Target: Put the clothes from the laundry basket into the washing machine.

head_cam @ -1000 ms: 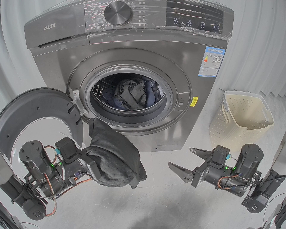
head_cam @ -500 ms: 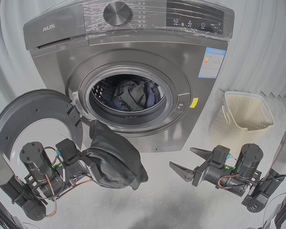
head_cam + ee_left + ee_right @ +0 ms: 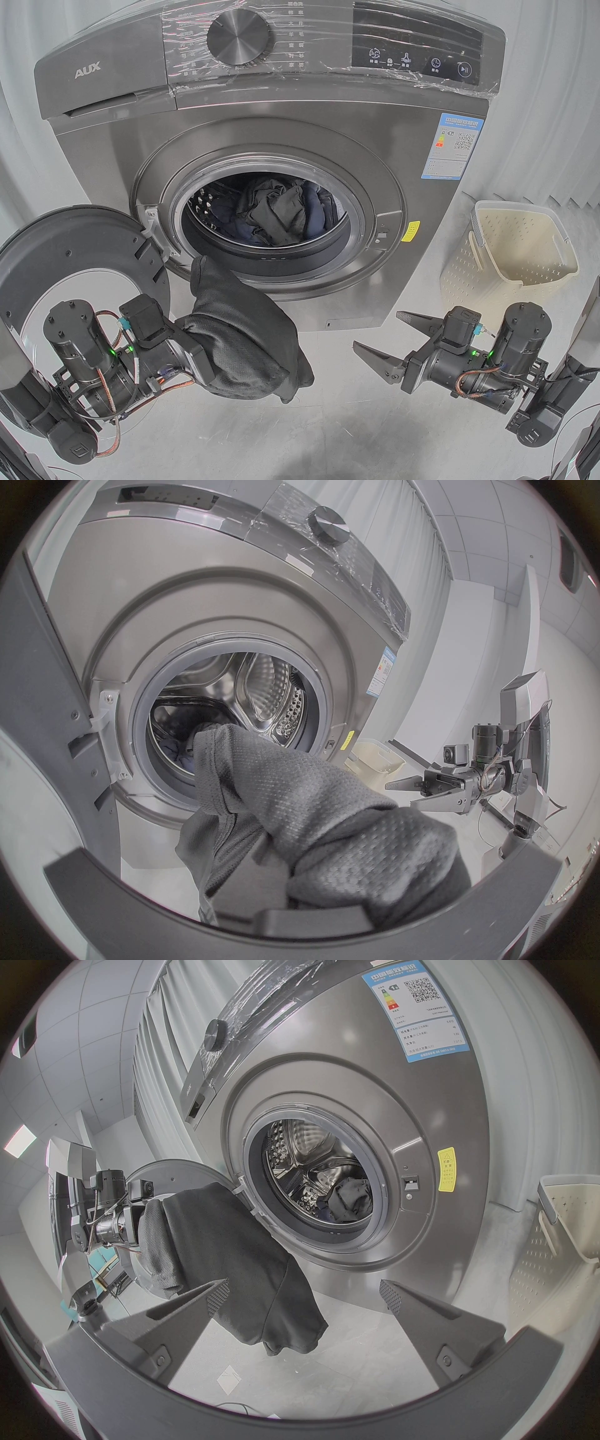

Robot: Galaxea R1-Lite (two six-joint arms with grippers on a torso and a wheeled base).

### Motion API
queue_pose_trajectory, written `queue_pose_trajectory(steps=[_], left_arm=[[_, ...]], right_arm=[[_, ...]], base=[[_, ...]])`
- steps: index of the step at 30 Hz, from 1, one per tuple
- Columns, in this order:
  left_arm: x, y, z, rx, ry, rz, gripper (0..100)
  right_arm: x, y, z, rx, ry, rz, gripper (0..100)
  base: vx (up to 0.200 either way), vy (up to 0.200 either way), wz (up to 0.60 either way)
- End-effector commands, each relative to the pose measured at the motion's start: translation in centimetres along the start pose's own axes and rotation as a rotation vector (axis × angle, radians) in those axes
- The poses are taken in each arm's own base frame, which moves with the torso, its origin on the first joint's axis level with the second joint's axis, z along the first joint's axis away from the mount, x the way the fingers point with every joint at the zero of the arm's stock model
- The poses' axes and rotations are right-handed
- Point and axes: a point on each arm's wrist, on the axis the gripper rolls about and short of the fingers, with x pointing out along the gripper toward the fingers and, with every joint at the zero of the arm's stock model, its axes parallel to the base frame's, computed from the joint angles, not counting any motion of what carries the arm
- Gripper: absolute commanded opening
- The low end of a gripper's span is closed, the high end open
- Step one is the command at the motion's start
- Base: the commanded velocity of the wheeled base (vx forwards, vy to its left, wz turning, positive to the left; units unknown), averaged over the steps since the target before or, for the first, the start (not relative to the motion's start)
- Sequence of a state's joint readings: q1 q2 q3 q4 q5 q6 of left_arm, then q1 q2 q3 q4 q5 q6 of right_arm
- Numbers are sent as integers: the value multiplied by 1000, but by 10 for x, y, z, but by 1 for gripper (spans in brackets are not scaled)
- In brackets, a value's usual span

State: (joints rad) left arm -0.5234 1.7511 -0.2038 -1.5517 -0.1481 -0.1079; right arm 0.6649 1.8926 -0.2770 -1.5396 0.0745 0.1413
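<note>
A grey front-loading washing machine (image 3: pixel 262 125) stands ahead with its round door (image 3: pixel 69 250) swung open to the left. Dark clothes (image 3: pixel 275 209) lie heaped in the drum. My left gripper (image 3: pixel 203 365) is low in front of the door, shut on a dark mesh garment (image 3: pixel 244 337) that drapes over its fingers; the garment's upper end reaches the lower rim of the opening (image 3: pixel 212 742). My right gripper (image 3: pixel 378 331) hangs open at the lower right, nothing between its fingers (image 3: pixel 187 1310). The cream laundry basket (image 3: pixel 519 250) stands right of the machine, with no clothes showing inside.
Bare grey floor (image 3: pixel 337 431) lies between the two arms and the machine. Pale curtains (image 3: pixel 556 94) hang behind and to the right. The open door blocks the space on the left side.
The head view has shifted, so the machine sits lower and larger in the picture. Both arms keep their pose, the left still holding the garment just under the opening.
</note>
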Motion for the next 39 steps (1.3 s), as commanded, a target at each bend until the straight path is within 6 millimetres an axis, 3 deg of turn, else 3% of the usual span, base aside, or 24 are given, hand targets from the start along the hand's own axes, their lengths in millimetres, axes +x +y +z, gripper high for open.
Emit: queue_pose_trajectory(steps=[1,8,20,33,39], left_arm=[[1,0,-1,0,3,0,0],[3,1,-2,-2,7,2,0],[6,1,-6,0,21,0,0],[8,-3,-10,27,39,-14,0],[7,-20,-7,32,24,-78,0]], right_arm=[[0,0,0,0,1,1,100],[1,0,-1,0,2,1,100],[0,3,-2,0,10,11,100],[-1,4,-3,-1,14,17,100],[-2,12,-2,-3,9,42,100]], base=[[0,0,0],[0,0,0],[200,0,0],[0,0,0],[0,0,0]])
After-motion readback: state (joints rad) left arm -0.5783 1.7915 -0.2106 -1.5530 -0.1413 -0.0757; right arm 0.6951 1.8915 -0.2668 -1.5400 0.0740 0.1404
